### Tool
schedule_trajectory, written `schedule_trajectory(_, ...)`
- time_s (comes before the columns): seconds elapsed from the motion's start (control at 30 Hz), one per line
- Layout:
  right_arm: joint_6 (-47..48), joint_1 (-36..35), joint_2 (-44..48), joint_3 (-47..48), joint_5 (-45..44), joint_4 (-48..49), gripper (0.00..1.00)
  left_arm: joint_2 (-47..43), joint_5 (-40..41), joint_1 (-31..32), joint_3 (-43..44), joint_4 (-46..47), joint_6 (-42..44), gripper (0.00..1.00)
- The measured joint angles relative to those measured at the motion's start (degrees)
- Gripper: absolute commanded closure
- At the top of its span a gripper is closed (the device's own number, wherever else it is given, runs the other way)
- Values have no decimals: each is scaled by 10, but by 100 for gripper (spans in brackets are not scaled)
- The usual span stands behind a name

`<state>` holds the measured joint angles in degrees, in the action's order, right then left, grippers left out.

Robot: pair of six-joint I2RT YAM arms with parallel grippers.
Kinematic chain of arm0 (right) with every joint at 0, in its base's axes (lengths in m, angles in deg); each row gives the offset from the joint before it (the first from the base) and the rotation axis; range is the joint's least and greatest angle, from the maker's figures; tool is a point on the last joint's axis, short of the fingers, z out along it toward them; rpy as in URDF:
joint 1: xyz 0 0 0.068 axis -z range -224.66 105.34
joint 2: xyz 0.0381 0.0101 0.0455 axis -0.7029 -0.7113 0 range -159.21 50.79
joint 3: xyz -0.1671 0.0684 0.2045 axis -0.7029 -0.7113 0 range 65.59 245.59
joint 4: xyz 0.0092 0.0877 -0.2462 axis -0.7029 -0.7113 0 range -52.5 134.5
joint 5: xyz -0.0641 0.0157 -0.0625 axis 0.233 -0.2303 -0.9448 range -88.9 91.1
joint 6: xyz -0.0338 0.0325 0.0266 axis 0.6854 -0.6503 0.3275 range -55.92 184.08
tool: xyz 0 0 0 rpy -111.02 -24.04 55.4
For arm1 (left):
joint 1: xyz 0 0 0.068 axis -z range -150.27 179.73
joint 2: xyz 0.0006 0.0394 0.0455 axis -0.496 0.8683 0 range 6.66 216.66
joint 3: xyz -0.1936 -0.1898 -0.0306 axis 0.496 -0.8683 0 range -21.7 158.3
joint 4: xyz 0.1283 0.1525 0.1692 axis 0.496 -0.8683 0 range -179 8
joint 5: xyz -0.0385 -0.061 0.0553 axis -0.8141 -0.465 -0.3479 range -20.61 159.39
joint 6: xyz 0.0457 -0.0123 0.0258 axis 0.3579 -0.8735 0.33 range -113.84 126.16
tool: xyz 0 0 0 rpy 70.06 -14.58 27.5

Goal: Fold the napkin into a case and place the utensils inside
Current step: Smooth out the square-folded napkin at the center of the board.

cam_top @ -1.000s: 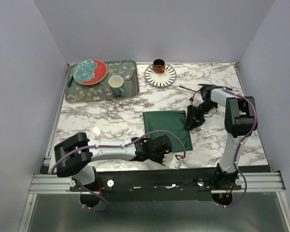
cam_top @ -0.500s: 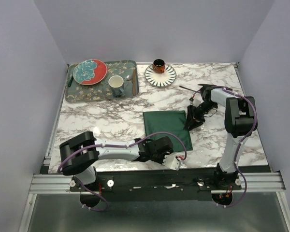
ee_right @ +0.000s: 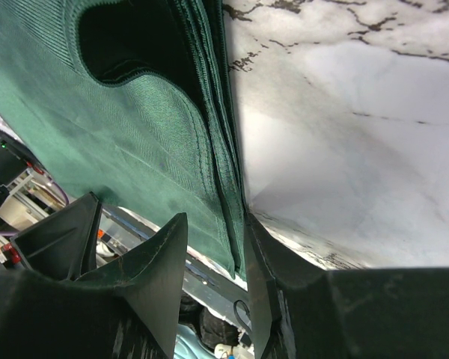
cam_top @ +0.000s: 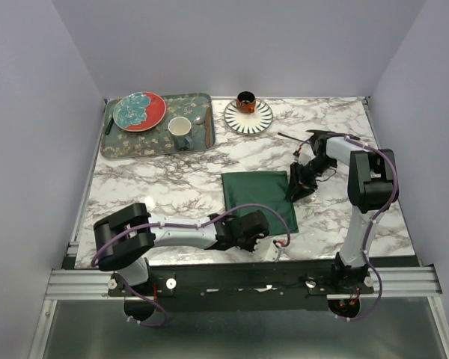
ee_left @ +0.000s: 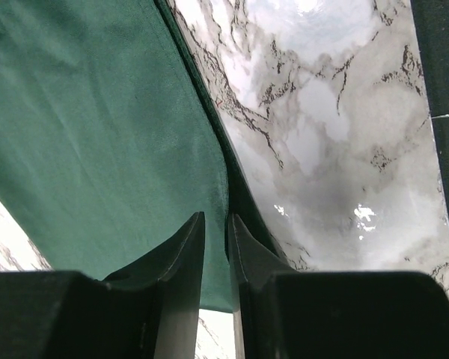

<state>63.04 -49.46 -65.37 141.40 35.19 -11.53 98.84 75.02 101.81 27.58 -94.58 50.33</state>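
Since a second ago my left elbow has swung rightward and that arm's jaws have narrowed.

From above, the marble table (cam_top: pixel 172 179) sits between lilac walls, with a tray (cam_top: pixel 135 147) far left and a striped plate (cam_top: pixel 258 117) behind. The napkin (cam_top: pixel 258 196) lies front centre, with my left gripper (cam_top: pixel 248 229) at its near edge and my right gripper (cam_top: pixel 298 187) at its right edge.

On the left wrist, my fingers (ee_left: pixel 183 247) straddle the hem.

On the right wrist, my fingers (ee_right: pixel 157 262) stand part open around the stacked folds.

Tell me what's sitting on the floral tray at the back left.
On the floral tray sit a red-and-teal plate, a pale mug and a silver spoon. Whatever lies beneath the plate and mug is covered.
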Motion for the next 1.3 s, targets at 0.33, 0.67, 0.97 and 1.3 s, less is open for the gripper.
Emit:
schedule_trajectory(0.33, 0, 0, 0, 0, 0, 0, 56, 9, 5, -2, 0, 9, 2, 62)
schedule_trajectory(0.67, 0, 0, -1, 4, 0, -2, 56, 10, 12, -3, 0, 9, 7, 50)
schedule_trajectory(0.97, 0, 0, -2, 6, 0, -3, 56, 10, 12, -3, 0, 4, 10, 49)
schedule_trajectory(1.3, 0, 0, -4, 7, 0, -4, 56, 10, 13, -3, 0, 5, 13, 84)
